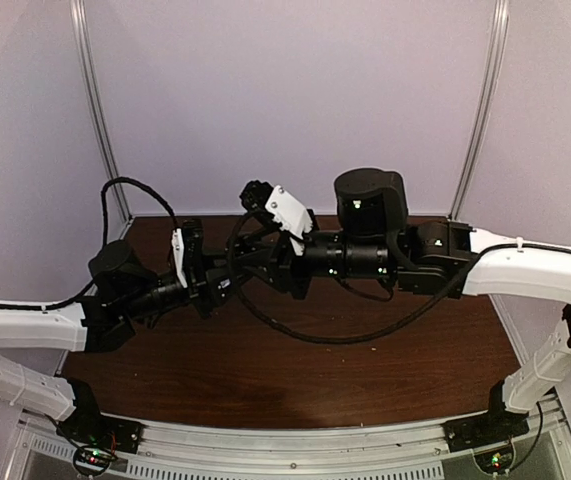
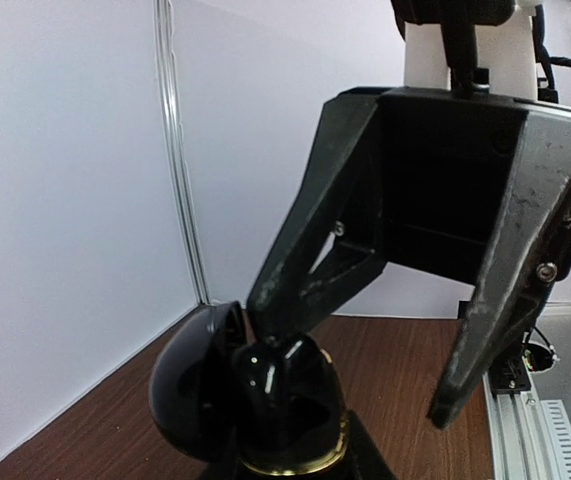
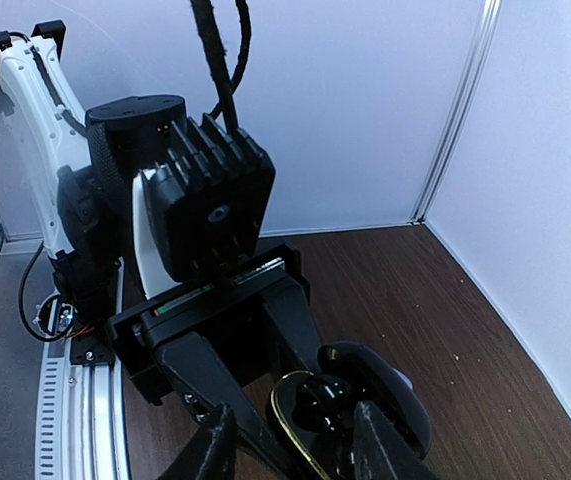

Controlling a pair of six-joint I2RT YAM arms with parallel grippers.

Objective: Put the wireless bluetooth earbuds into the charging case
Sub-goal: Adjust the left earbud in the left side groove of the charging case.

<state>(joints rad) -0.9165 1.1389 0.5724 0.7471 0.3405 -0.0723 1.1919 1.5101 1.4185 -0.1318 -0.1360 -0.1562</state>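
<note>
While L gripper (image 3: 290, 395) clamps charging case (image 2: 190, 395) at base, lid open, a glossy black bud (image 2: 283, 378) seems seated in case mouth; others unseen. Above case, R gripper (image 2: 363, 365) gapes, one fingertip (image 2: 268, 318) at bud. Prob. light, slick: pinch sides.

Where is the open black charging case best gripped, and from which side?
By the lower body under the gold rim, from the base end, as the left gripper seems to hold it. The charging case is glossy and rounded, and its lid hangs open to one side; gripping low likely leaves the mouth free for the open right gripper at it.
</note>
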